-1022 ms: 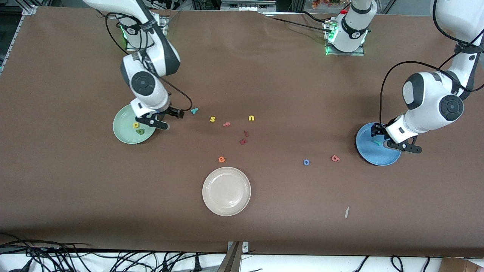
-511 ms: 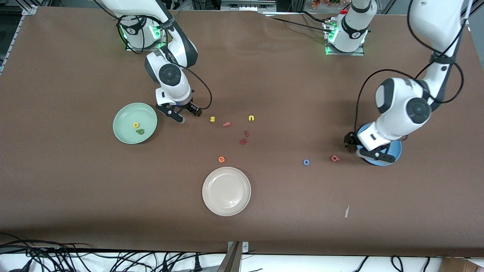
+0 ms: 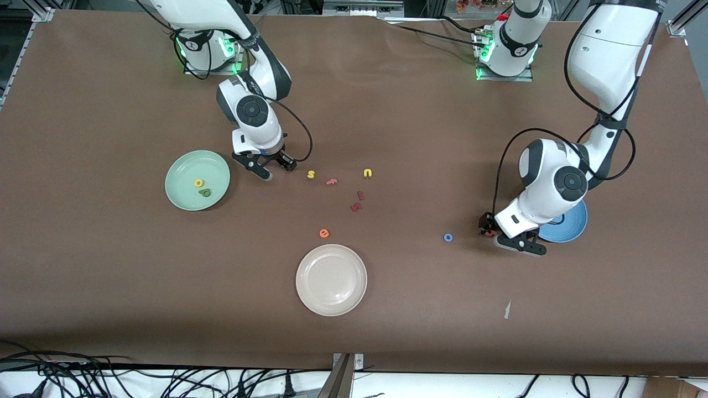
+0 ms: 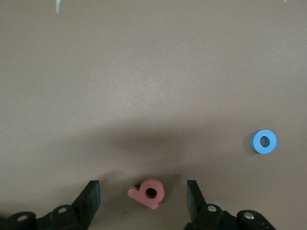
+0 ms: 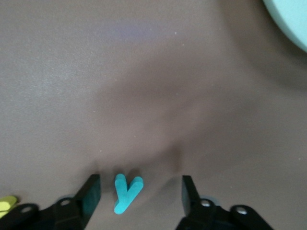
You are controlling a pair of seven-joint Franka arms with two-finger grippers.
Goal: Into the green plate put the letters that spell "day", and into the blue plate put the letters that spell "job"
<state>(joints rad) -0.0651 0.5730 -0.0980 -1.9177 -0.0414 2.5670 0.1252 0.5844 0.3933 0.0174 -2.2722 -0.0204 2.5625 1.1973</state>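
Letters tally so far: only a few placed, by the look of it. Counting yellow a point(image 3: 198, 182) and dark green d point(image 3: 205, 192) already inside green plate point(image 3: 185, 165). Missing only teal y point(image 5: 127, 192), flat on the table around 2 o'clock from that plate, straddled by right gripper point(image 3: 275, 167) with jaws spread, not touching it. Over toward 3 o'clock of the table: left gripper point(image 3: 506, 235) down low, jaws spread either side of salmon b point(image 4: 148, 192), no pinch yet, just beside blue plate point(image 3: 575, 224) at its 8 o'clock. Blue o point(image 3: 448, 237) loose on the table at 9 o'clock from b. Can't confirm j with the arm covering most of that plate. Leaves y, b and o at least.
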